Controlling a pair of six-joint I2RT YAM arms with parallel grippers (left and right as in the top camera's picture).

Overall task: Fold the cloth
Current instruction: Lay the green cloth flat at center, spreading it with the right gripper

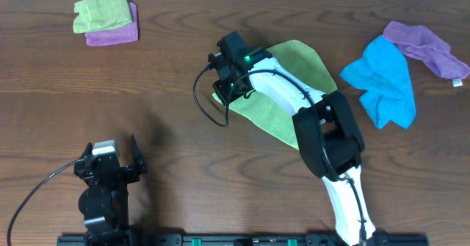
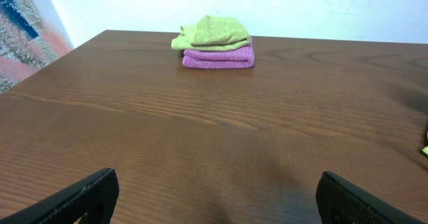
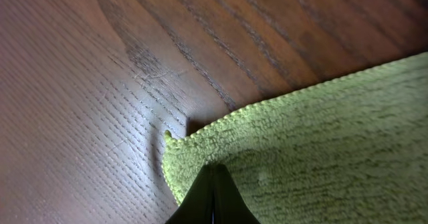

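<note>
Nearest, the left gripper (image 1: 111,147) sits high over the bare wood-grain table (image 1: 183,150), its dark fingers spread wide and holding nothing. Mid-table, the right gripper (image 3: 212,184) has its fingers pressed together into one dark wedge, pinching the cloth (image 1: 294,62) just inside its stitched hem, near a corner. The cloth is lime-green, nubbly microfibre, lying mostly flat under that arm. Farther right lie a crumpled blue cloth (image 1: 382,77) and a purple cloth (image 1: 426,48), touching. At the far left is a small folded green-on-purple stack (image 1: 106,17).
</note>
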